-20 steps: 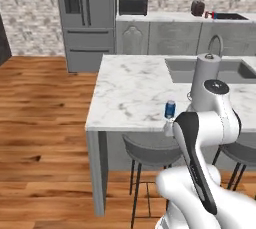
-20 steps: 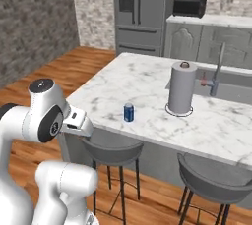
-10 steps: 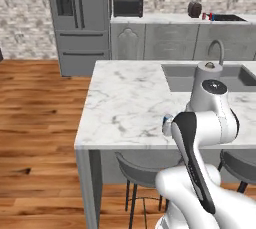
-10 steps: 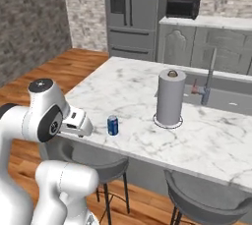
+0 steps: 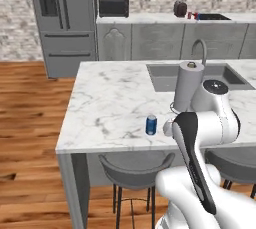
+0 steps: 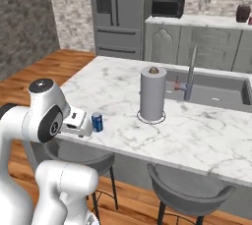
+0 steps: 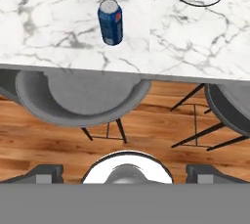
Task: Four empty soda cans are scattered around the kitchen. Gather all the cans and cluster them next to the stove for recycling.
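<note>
Upright, blue can (image 7: 110,22) stands near island (image 7: 58,47) edge, at 11 o'clock in hand view. Gripper (image 7: 124,171) fingers spread wide, empty. Can likely light, thin-walled, slippery; grasp mid-body, gently.

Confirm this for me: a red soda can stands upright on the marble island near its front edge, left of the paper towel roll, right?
Not quite: the soda can is blue, as the hand view shows. It does stand upright near the island's front edge, left of the paper towel roll.
</note>
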Tool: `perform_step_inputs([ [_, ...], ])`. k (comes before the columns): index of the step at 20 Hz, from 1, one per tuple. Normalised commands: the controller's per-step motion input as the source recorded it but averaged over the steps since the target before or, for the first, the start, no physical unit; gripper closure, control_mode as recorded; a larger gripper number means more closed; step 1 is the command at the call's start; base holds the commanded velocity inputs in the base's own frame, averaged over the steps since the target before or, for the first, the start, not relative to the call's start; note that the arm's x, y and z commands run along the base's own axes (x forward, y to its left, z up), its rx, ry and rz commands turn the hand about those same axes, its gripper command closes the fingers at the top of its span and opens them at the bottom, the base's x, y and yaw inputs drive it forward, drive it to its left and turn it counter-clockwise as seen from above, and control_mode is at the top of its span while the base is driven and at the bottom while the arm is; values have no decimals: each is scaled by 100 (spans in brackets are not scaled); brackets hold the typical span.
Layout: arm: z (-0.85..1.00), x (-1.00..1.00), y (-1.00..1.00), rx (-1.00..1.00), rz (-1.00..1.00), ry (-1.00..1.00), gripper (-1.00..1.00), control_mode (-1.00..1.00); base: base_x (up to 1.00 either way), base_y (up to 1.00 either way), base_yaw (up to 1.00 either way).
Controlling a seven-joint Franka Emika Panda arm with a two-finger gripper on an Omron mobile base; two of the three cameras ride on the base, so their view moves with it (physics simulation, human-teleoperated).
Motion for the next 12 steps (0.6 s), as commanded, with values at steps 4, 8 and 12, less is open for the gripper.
perform_step_inputs([
  [4,0,0,0,0,0,0,-100,100,35,-5,-6],
  [8,0,0,0,0,0,0,-100,100,42,-2,-6],
  [12,0,0,0,0,0,0,-100,100,40,0,-4],
])
